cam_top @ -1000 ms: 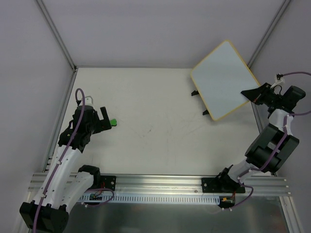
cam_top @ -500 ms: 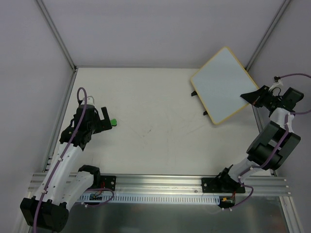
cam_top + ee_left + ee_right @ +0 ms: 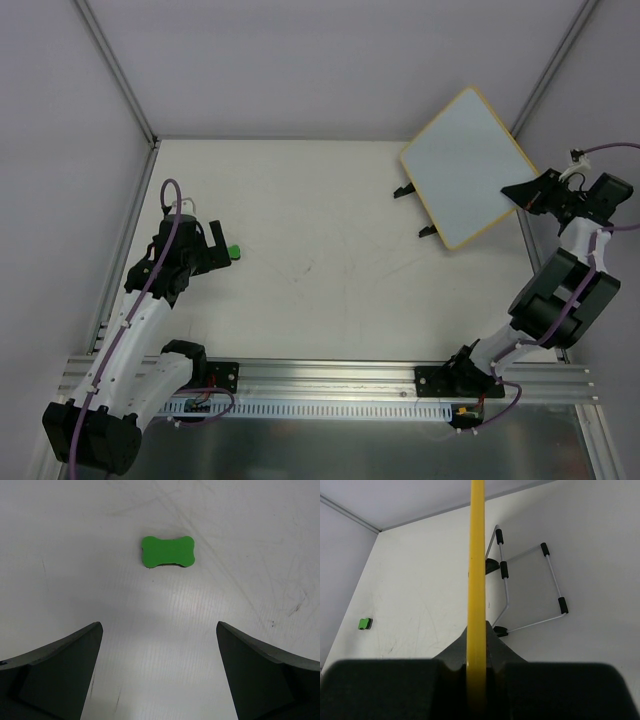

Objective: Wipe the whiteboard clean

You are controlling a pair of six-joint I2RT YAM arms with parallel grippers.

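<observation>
The whiteboard point(image 3: 463, 165), white with a thin tan frame, is held tilted above the table's far right corner; its face looks blank. My right gripper point(image 3: 522, 192) is shut on its right edge. In the right wrist view the board shows only as a yellow edge point(image 3: 476, 570) clamped between the right gripper's point(image 3: 476, 636) shut fingers. Two black feet of a wire stand show past its left edge. The small green eraser point(image 3: 232, 252) lies on the table at the left. My left gripper point(image 3: 159, 627) is open just short of the eraser point(image 3: 167, 551), not touching it.
A bent wire stand point(image 3: 527, 587) with black sleeves shows under the board near the black feet. The eraser also shows far left in the right wrist view point(image 3: 365, 624). Grey walls and metal posts point(image 3: 115, 70) close in the table; an aluminium rail point(image 3: 330, 375) runs along the near edge.
My right gripper swung the board slightly down and left, then back right and a little higher. The left arm and the eraser have barely moved.
</observation>
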